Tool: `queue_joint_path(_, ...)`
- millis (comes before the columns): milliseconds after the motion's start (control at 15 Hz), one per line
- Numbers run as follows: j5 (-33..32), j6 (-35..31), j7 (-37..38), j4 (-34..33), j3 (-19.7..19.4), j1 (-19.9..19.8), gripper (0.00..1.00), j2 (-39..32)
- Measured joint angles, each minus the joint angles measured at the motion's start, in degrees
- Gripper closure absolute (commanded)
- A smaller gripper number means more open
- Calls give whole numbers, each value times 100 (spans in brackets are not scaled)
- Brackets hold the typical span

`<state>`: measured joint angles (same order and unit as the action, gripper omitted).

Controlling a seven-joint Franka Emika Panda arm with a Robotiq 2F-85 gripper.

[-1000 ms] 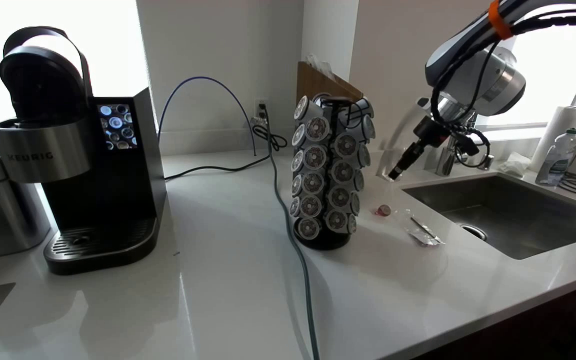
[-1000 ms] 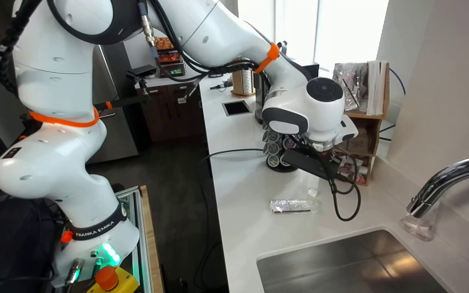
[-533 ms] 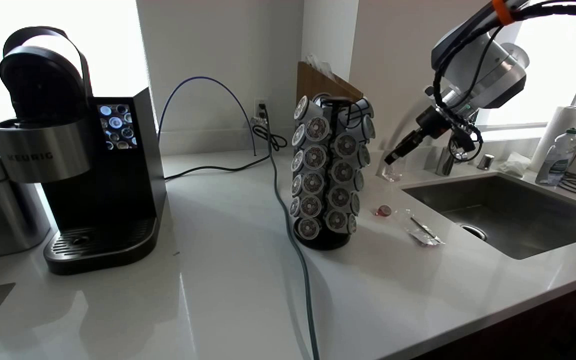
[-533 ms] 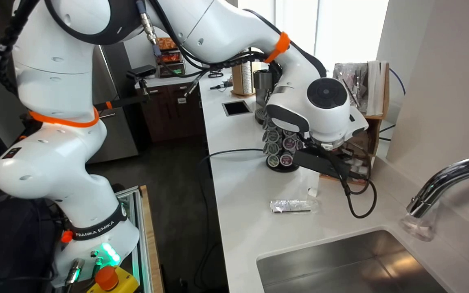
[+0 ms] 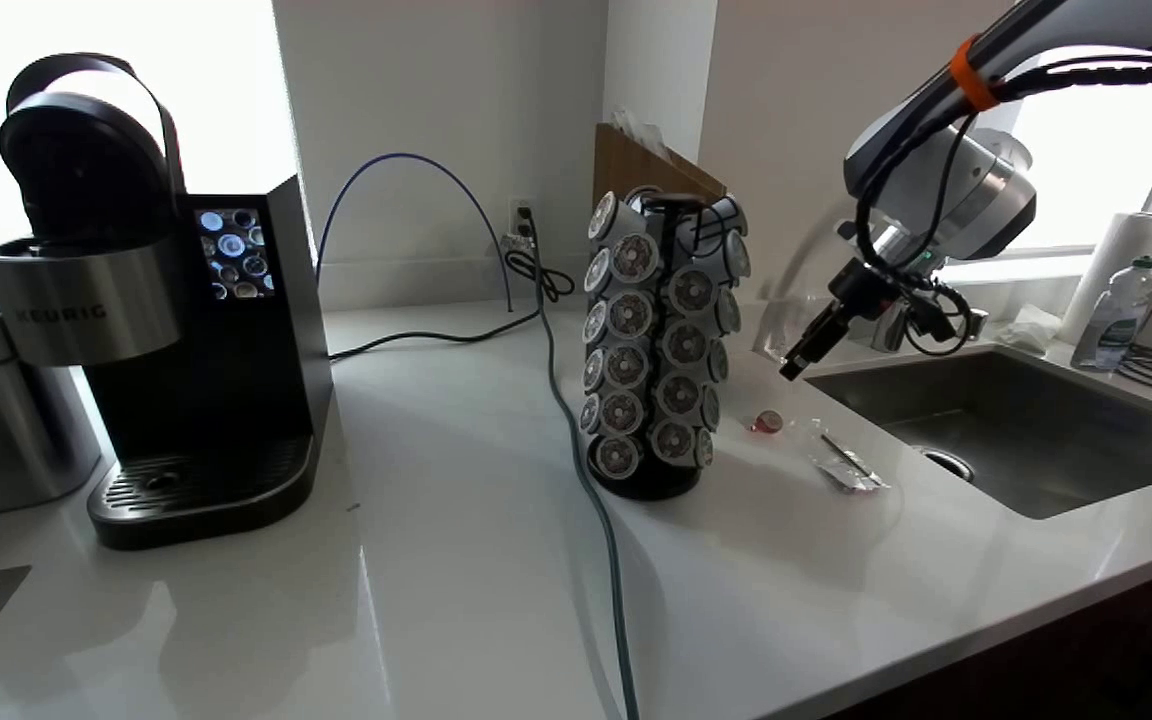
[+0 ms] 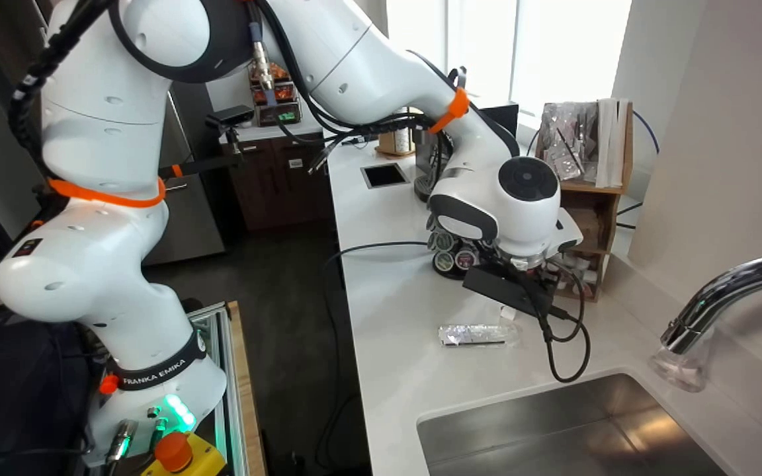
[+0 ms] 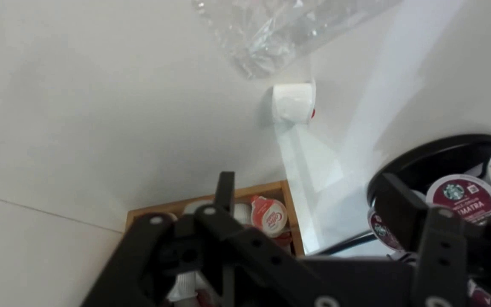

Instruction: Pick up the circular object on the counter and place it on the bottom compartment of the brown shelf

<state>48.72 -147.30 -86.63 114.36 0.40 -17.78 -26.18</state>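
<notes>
Gripper, one: is hovering above the white counter, fingers standing apart. Circular object, one (white-sided, a speck of red): is lying on its side on that counter, between clear plastic packet and brown shelf.

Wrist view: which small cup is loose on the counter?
The white cup on its side by the clear plastic packet. The others, like the red-labelled cup, sit in the brown shelf; the pods are on the black rack.
</notes>
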Motion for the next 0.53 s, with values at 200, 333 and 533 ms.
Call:
queue_joint_path(200, -142, 0, 33, -20, -9, 9, 0, -176)
queue_joint_path(333, -224, 2, 45, -54, -5, 9, 0, -300)
queue_joint_path(533, -329, 3, 66, -121, 24, 16, 0, -471)
